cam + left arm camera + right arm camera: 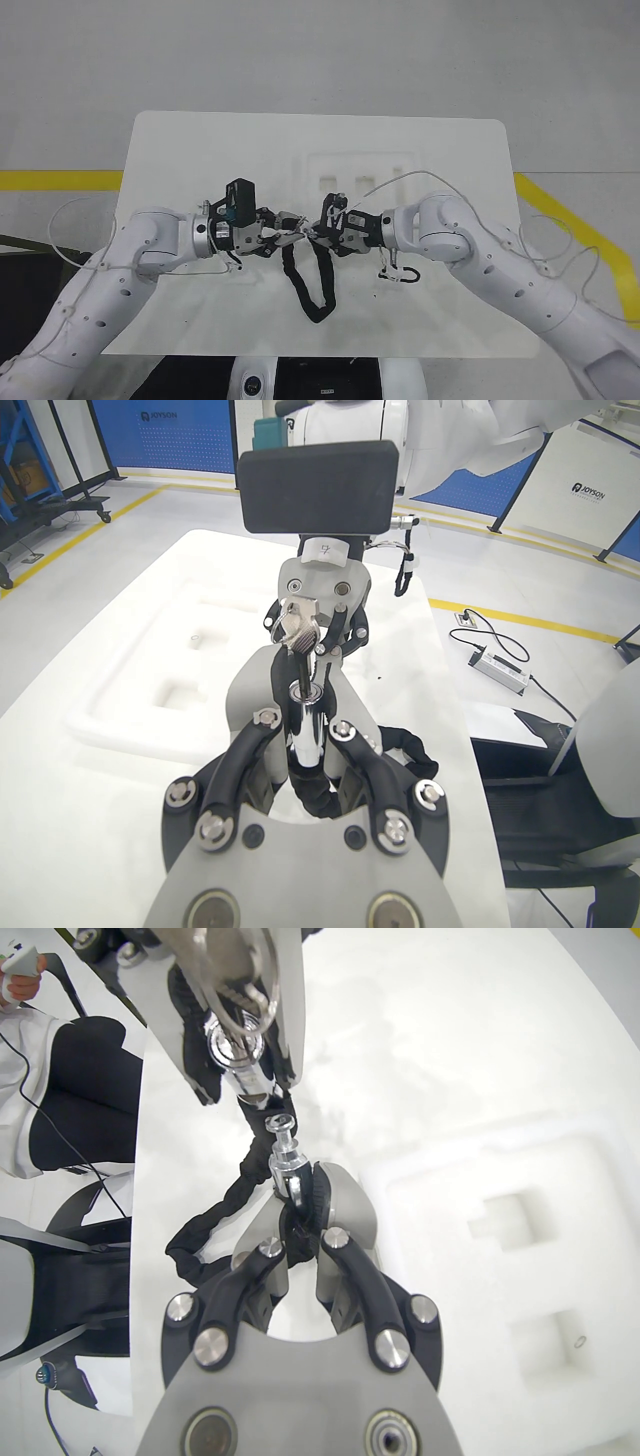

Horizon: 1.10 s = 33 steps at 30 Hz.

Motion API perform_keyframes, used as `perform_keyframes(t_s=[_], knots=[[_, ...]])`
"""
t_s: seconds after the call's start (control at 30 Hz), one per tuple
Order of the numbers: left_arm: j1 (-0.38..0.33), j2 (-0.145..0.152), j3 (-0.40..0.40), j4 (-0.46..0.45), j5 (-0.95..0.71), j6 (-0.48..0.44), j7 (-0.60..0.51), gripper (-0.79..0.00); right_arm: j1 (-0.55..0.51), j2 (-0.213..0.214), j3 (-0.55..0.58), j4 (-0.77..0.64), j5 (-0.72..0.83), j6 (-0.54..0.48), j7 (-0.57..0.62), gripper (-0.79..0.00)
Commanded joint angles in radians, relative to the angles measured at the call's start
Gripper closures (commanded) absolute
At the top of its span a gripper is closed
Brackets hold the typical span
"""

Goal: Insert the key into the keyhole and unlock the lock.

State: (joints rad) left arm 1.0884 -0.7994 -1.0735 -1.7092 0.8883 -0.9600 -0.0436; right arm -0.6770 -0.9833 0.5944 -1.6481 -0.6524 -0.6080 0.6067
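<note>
Now: left hand (303, 712) clenched round lock (306, 732), centre of the left wrist frame. Key (301, 639) seated in keyhole (304, 690), head free, no hand on it. Right hand (300, 1205) grips pin (282, 1155) end of chain (220, 1218); pin looks clear of lock. Lock likely stiff, slick chrome: hold mid-length. Chain limp, loops down over surface (200, 150). Key small, so pinch its flat head.
</note>
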Motion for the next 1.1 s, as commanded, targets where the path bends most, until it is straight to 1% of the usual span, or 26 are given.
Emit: perform_keyframes(t_s=[0.0, 0.1, 0.17, 0.3, 0.47, 0.5, 0.53, 0.57, 0.63, 0.67, 0.7, 0.73, 0.77, 0.8, 0.97, 1.07], knots=[[0.006, 0.0, -0.008, 0.0, 0.003, 0.003, 0.001, 0.0, -0.006, 0.001, 0.008, -0.003, 0.007, 0.008, 0.014, 0.0], [0.016, 0.0, -0.022, 0.006, 0.011, 0.01, -0.002, 0.0, -0.014, 0.002, 0.022, 0.002, 0.008, 0.038, 0.043, 0.0], [0.024, 0.001, -0.034, 0.012, 0.019, 0.02, -0.005, 0.0, -0.016, 0.002, 0.028, 0.001, -0.008, 0.079, 0.081, 0.0], [0.05, 0.005, -0.067, 0.039, 0.033, 0.051, -0.015, 0.0, -0.031, 0.003, 0.051, -0.006, -0.019, 0.149, 0.102, 0.0], [0.081, 0.012, -0.107, 0.077, 0.048, 0.092, -0.067, 0.0, -0.063, 0.012, 0.095, -0.022, -0.027, 0.201, 0.123, 0.0], [0.086, 0.012, -0.111, 0.082, 0.044, 0.098, -0.075, 0.0, -0.069, 0.014, 0.103, -0.025, -0.029, 0.212, 0.132, -0.025], [0.087, 0.013, -0.116, 0.088, 0.052, 0.111, -0.098, 0.0, -0.074, 0.015, 0.109, -0.03, -0.03, 0.219, 0.139, -0.095], [0.088, 0.013, -0.118, 0.089, 0.056, 0.125, -0.116, 0.0, -0.08, 0.016, 0.114, -0.034, -0.031, 0.223, 0.146, -0.129], [0.086, 0.012, -0.117, 0.096, 0.055, 0.144, -0.145, 0.0, -0.086, 0.017, 0.123, -0.035, -0.034, 0.236, 0.161, -0.228], [0.081, 0.011, -0.115, 0.098, 0.061, 0.157, -0.165, 0.0, -0.088, 0.017, 0.126, -0.037, -0.033, 0.238, 0.167, -0.292], [0.077, 0.009, -0.11, 0.098, 0.058, 0.166, -0.175, 0.0, -0.09, 0.017, 0.129, -0.039, -0.033, 0.238, 0.17, -0.379], [0.072, 0.007, -0.106, 0.101, 0.058, 0.175, -0.187, 0.0, -0.092, 0.016, 0.132, -0.039, -0.033, 0.239, 0.171, -0.566], [0.065, 0.006, -0.103, 0.101, 0.065, 0.187, -0.204, 0.0, -0.095, 0.016, 0.135, -0.043, -0.036, 0.241, 0.174, -0.717], [0.058, 0.004, -0.098, 0.099, 0.069, 0.198, -0.217, 0.0, -0.098, 0.017, 0.14, -0.048, -0.038, 0.244, 0.174, -0.785], [0.023, -0.006, -0.069, 0.114, 0.091, 0.248, -0.312, 0.0, -0.13, 0.028, 0.188, -0.102, -0.065, 0.25, 0.174, -0.785], [0.003, -0.013, -0.05, 0.135, 0.093, 0.265, -0.342, 0.0, -0.165, 0.042, 0.236, -0.152, -0.087, 0.232, 0.154, -0.785]])
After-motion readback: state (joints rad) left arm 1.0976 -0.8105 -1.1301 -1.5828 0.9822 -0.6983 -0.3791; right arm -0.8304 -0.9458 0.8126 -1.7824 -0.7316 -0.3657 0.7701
